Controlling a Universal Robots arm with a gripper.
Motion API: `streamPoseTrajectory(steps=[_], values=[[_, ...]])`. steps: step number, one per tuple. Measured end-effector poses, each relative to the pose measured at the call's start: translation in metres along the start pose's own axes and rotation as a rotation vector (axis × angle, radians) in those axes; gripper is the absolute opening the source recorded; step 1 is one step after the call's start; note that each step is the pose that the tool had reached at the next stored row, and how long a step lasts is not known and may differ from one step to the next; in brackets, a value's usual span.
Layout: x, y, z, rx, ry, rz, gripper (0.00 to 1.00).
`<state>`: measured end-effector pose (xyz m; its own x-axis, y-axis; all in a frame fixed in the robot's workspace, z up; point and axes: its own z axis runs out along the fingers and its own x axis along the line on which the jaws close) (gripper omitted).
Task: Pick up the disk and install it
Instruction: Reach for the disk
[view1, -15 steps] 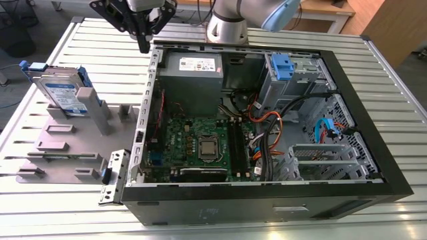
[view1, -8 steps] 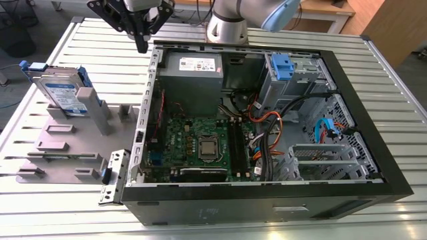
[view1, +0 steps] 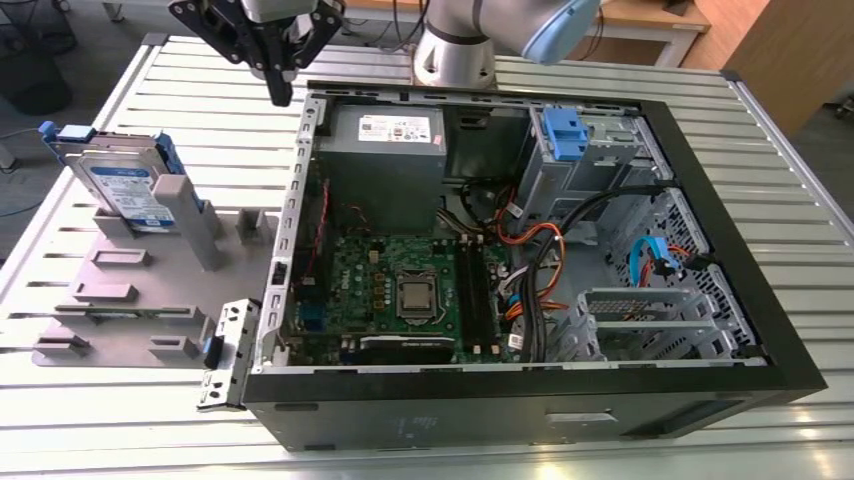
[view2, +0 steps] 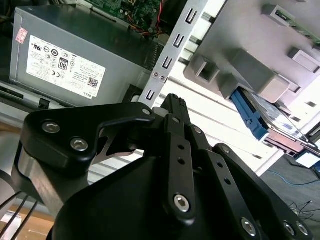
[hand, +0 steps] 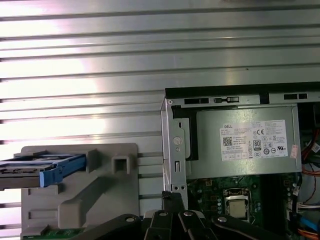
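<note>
Exterior view high; both wrist views sharing power supply (hand: 240, 142)

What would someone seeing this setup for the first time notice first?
The open computer case dominates the middle of the scene, its green motherboard exposed. At the exterior view's left, the disk in its blue bracket stands on edge in a grey holder. The black gripper hangs shut and empty by the case's far corner, on the disk's side.
</note>
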<state>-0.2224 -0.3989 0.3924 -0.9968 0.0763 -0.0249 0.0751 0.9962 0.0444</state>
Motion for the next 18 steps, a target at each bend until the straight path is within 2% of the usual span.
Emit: streamPoseTrajectory(steps=[9,18], values=[[0.0041,-0.0003,-0.0001,0.0000,0.0000,0.000,0.11],[0.0123,-0.0009,-0.0004,0.0000,0.0000,0.000,0.11]])
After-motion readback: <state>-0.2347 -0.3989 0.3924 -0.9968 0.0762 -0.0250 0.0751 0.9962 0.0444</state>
